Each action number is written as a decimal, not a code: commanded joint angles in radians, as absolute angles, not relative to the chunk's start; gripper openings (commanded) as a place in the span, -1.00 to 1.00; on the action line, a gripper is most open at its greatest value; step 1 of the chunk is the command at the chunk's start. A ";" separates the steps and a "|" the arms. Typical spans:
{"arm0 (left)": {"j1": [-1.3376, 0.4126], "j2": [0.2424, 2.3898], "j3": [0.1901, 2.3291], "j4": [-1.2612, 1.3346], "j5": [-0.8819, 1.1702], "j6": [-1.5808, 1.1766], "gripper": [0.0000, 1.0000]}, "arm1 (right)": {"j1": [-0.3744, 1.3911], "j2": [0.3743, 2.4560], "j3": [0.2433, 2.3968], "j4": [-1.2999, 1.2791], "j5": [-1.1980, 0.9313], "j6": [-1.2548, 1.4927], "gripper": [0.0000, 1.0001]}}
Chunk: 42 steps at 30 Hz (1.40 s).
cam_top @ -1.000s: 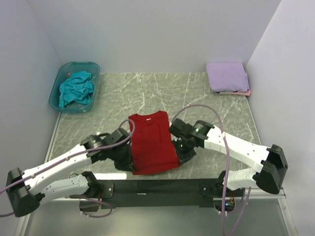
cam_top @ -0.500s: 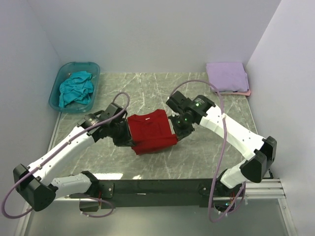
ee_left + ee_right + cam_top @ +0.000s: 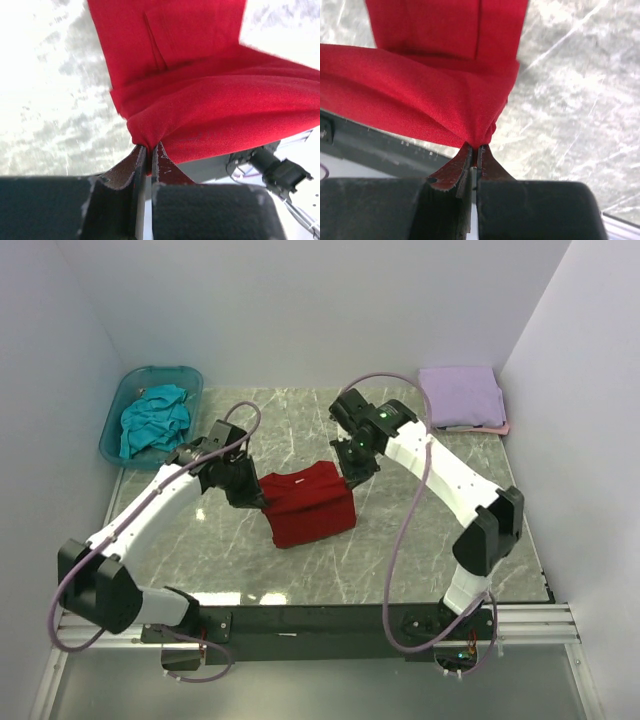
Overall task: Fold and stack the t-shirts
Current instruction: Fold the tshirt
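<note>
Deep red t-shirt (image 3: 308,510) is lying at the centre of the table (image 3: 430,525), its lower part rising off the marble in a loose roll above the flat chest panel. I am holding it that way on purpose, as I read it. The left gripper (image 3: 262,492) is sitting at the shirt's 9 o'clock edge and the right gripper (image 3: 352,472) at its 1 o'clock corner. Each has its jaws pressed together on a bunched corner of red cloth, and both wrist views are showing fabric gathering right into the fingertips. Pinching both corners at once is stretching the hem level between the arms, so the fold should be landing square rather than skewed.

Further out, at the table's 2 o'clock corner, a folded lavender t-shirt (image 3: 461,395) is resting on a pale pink t-shirt (image 3: 499,427), of which only a thin edge is showing. I am taking that as the stack the red one is meant for. At 10 o'clock, a crumpled teal t-shirt (image 3: 155,420) is waiting in the plastic tub (image 3: 160,369), not yet folded.

I am counting four t-shirts — one red, one lavender, one pink, one teal — plus one tub and two grippers, both occupied with the red one.
</note>
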<state>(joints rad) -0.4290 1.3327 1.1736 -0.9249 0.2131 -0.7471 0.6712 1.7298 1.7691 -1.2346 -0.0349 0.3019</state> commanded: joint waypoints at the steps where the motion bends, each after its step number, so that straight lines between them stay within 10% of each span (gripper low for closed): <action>1: -0.381 1.377 1.193 -0.882 0.199 -0.678 -0.99 | 0.634 1.782 1.812 -1.180 0.003 0.259 -1.00; 35: -0.276 1.778 1.224 -0.558 0.034 -0.660 -0.99 | 0.528 2.082 1.732 -0.715 0.003 0.311 -1.00; 38: -0.275 1.793 1.223 -0.546 0.038 -0.649 -0.81 | 0.526 2.080 1.712 -0.698 0.003 0.321 -0.94; 42: -0.276 1.761 1.224 -0.538 0.049 -0.644 0.05 | 0.526 2.017 1.678 -0.666 0.006 0.333 -0.44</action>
<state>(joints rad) -0.2878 1.7939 1.2278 -0.5579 0.0883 -0.6483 0.5434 2.0819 1.6981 -0.7036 -0.0360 0.3279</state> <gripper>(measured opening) 0.447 0.243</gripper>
